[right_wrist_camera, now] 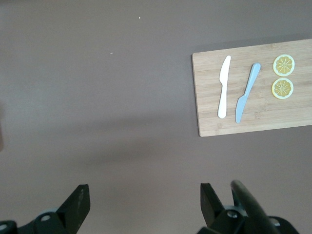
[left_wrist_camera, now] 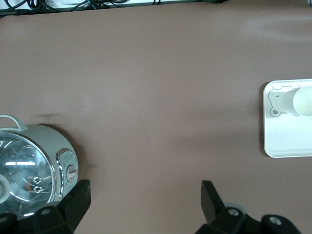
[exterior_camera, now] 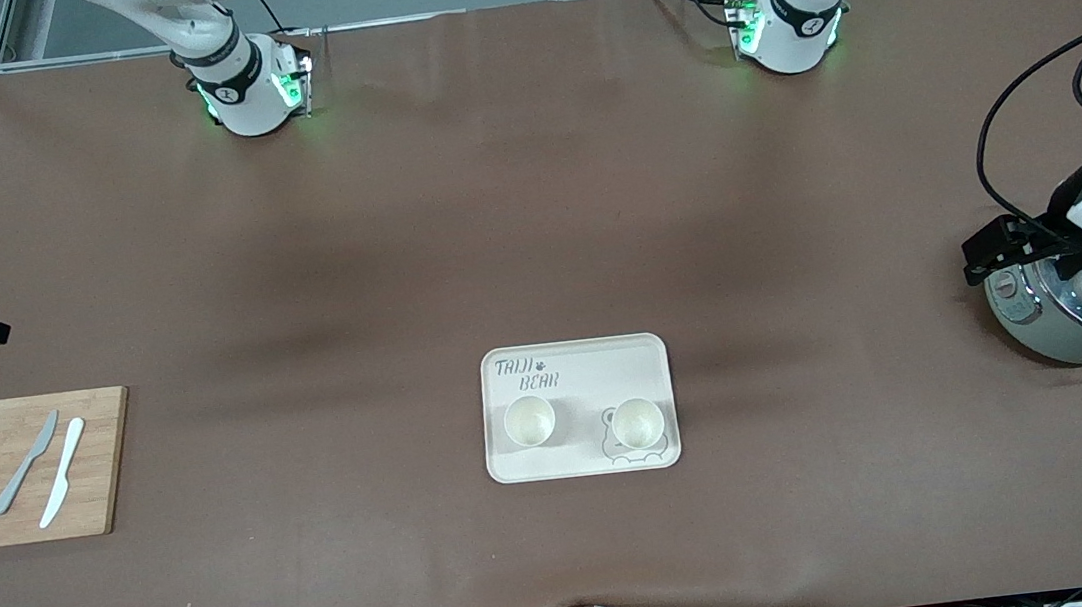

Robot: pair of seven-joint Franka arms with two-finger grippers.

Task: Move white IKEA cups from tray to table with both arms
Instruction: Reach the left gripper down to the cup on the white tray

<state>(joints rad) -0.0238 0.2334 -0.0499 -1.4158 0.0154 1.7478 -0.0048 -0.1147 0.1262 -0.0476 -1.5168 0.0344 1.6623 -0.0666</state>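
In the front view, the left arm's wrist covers much of the grey-green pot, so only part of its glass lid is seen. The right arm's hand is cut off by that view's nine-o'clock edge. In the left wrist view, one cup is clipped by the picture's edge and the other is out of frame. Neither cup falls within the right wrist view.

Read as a dial on the front view, the bear-printed tray lies at about six o'clock from the table's middle. Both white IKEA cups are stood upright on it, mouths up and apart from each other: one cup toward the right arm's end, the other cup on the printed bear.

The left gripper is held over bare table just beside the pot, its fingers spread wide with nothing between them. The cups lie well apart from it, toward eight o'clock.

The right gripper is likewise spread and empty, over bare table near the cutting board. The cups lie well apart from it, toward four o'clock.
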